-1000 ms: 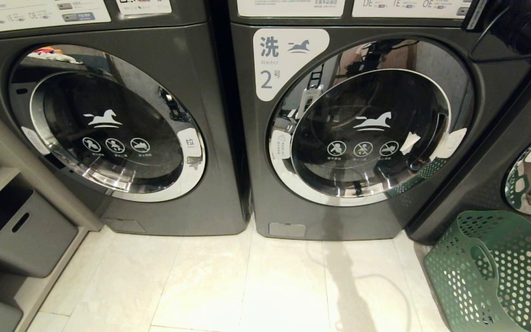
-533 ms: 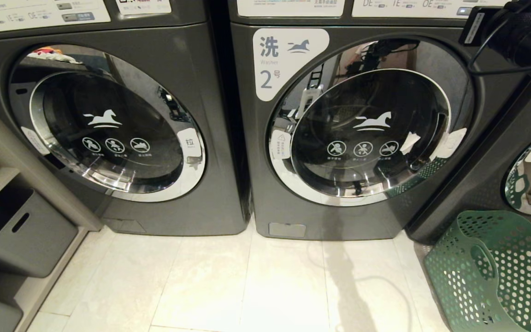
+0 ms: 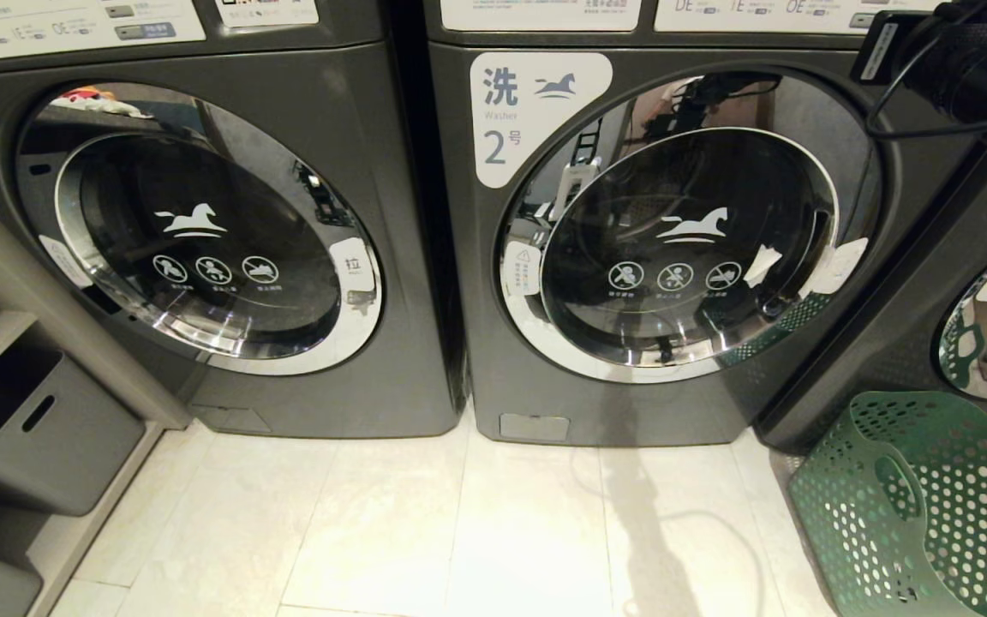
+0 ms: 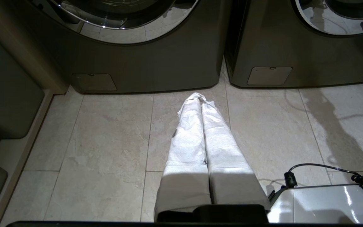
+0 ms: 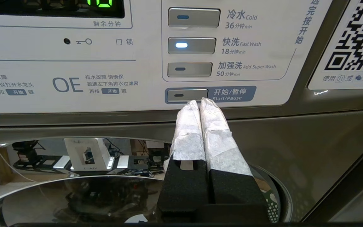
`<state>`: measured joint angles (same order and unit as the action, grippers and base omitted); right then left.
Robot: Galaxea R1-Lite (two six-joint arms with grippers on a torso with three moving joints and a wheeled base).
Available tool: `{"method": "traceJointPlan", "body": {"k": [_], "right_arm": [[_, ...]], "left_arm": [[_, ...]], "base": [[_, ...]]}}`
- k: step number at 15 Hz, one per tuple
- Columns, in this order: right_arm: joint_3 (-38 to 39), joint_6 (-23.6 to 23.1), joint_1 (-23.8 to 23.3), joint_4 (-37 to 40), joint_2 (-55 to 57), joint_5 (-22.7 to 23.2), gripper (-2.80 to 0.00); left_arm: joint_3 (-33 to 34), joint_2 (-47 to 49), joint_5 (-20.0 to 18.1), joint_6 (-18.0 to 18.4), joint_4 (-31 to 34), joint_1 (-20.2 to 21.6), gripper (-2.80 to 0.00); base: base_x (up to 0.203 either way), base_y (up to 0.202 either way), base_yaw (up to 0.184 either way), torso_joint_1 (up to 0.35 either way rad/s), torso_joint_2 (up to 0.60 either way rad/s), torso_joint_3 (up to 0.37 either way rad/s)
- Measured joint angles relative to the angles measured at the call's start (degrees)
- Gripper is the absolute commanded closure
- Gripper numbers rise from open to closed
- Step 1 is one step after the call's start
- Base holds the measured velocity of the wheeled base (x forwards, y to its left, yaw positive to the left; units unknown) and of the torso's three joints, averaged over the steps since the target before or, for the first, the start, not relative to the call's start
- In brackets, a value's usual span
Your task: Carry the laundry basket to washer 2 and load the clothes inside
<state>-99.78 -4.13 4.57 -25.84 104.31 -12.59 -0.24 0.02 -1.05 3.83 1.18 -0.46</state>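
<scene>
A: Right gripper (image 5: 199,102) up at the white control panel (image 5: 137,56), paper-wrapped fingers pressed together, holding nothing, tips at the grey "Start/Pause" button (image 5: 186,95).

B: "Fast Wash, 18 min" has its light on; "Cold 36" and "Add Super Wash 50" are dark.

A: It's the dark grey front-loading washer labelled "Washer 2" (image 3: 673,240), round chrome-rimmed door closed.

B: The green perforated plastic laundry basket (image 3: 922,506) stands on the tiles beside it, right. Left gripper (image 4: 201,98) empty, fingers together, pointing at the floor.
</scene>
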Motion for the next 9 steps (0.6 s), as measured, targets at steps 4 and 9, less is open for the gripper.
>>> {"method": "traceJointPlan", "body": {"k": [4,9], "right_arm": [[-1.95,-0.09,-0.04,0.07,1.22,0.0,0.0],[-3.33,-0.11,-0.13,0.07,2.83,0.0,0.0]], "left_arm": [[-0.02,0.0,0.0,0.02,0.0,-0.02,0.0],[-0.02,0.0,0.06,-0.04,-0.02,-0.02,0.0]], "base": [[0.0,0.0,0.0,0.0,0.0,0.0],[0.0,0.0,0.0,0.0,0.0,0.0]]}}
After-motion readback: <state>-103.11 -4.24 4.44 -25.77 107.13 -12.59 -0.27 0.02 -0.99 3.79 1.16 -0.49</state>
